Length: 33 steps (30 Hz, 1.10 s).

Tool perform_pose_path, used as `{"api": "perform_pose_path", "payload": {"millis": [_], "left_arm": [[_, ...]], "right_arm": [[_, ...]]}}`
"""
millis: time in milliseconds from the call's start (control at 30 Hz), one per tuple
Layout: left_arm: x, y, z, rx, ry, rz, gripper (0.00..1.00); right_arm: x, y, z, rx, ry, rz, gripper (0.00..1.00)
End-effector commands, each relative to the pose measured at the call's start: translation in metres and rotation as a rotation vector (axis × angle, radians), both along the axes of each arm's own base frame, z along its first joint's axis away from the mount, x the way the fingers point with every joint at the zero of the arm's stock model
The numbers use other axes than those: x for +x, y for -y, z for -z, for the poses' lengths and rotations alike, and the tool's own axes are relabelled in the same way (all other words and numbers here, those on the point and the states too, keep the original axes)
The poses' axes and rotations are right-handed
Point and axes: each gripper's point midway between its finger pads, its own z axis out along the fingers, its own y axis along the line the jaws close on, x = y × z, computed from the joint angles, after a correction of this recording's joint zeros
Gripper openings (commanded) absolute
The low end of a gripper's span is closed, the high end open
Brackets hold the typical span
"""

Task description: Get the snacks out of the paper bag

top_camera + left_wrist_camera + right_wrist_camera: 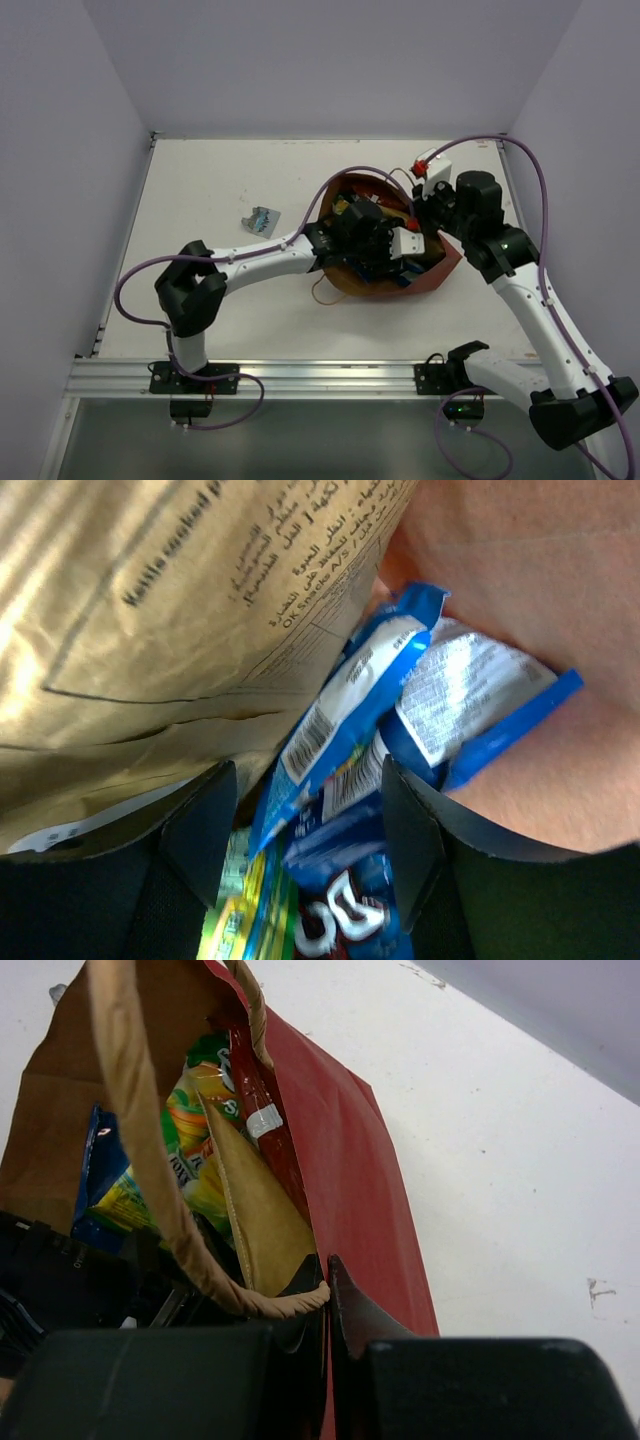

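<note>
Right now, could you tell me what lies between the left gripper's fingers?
In the left wrist view, blue snack packets fill the gap of the open left gripper, inside the paper bag.

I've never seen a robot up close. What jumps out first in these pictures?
A brick-red paper carrier bag sits right of centre on the white table, both arms meeting at it. The right gripper pinches its rim; the left gripper is open inside, astride a blue-and-white foil packet. One small silvery-blue packet lies alone to the bag's left.
</note>
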Motion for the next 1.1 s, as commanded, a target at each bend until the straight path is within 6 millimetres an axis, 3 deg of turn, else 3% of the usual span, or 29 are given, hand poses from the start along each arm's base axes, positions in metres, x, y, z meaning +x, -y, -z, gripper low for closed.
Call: {"api": "perform_pose_path", "payload": {"millis": [0,133,233,300,400,467,500,533,600,633,700,733,800,1000,1067], "left_arm": [[0.026,0.023,-0.009,-0.109,0.04,-0.106,0.66],[0.033,0.029,0.004,-0.124,0.004,-0.16,0.63],[0.03,0.031,0.025,-0.102,-0.049,-0.161,0.58],[0.026,0.028,0.036,-0.084,-0.069,-0.164,0.44],[0.027,0.024,0.03,-0.09,-0.06,-0.18,0.18],[0.029,0.018,0.013,-0.112,-0.037,-0.199,0.03],[0.031,0.015,0.006,-0.12,-0.028,-0.211,0.01],[0.034,0.01,-0.014,-0.152,-0.003,-0.229,0.0],[0.036,-0.001,-0.03,-0.175,0.01,-0.259,0.0],[0.038,-0.008,-0.054,-0.214,0.032,-0.283,0.0],[0.039,-0.021,-0.066,-0.241,0.027,-0.314,0.0],[0.038,-0.029,-0.087,-0.278,0.038,-0.326,0.0],[0.033,-0.042,-0.104,-0.32,0.034,-0.337,0.0],[0.019,-0.069,-0.113,-0.344,0.007,-0.369,0.0],[0.017,-0.085,-0.132,-0.384,0.004,-0.401,0.0]], "right_arm": [[-0.017,-0.032,-0.021,0.103,-0.01,-0.145,0.0],[-0.02,-0.033,-0.02,0.109,-0.009,-0.157,0.0],[-0.021,-0.033,-0.022,0.111,-0.002,-0.156,0.0],[-0.02,-0.031,-0.022,0.105,0.002,-0.149,0.0],[-0.018,-0.028,-0.02,0.1,0.011,-0.13,0.0],[-0.017,-0.025,-0.021,0.097,0.022,-0.114,0.0],[-0.014,-0.021,-0.019,0.09,0.03,-0.089,0.0],[-0.014,-0.02,-0.021,0.089,0.041,-0.079,0.0],[-0.011,-0.015,-0.021,0.082,0.05,-0.049,0.0],[-0.01,-0.013,-0.023,0.081,0.057,-0.035,0.0],[-0.006,-0.007,-0.022,0.066,0.066,0.001,0.0],[-0.005,-0.005,-0.022,0.063,0.07,0.011,0.0],[-0.002,0.0,-0.02,0.051,0.074,0.042,0.0],[0.005,0.009,-0.023,0.055,0.094,0.113,0.0],[0.007,0.013,-0.023,0.05,0.097,0.135,0.0]]}}
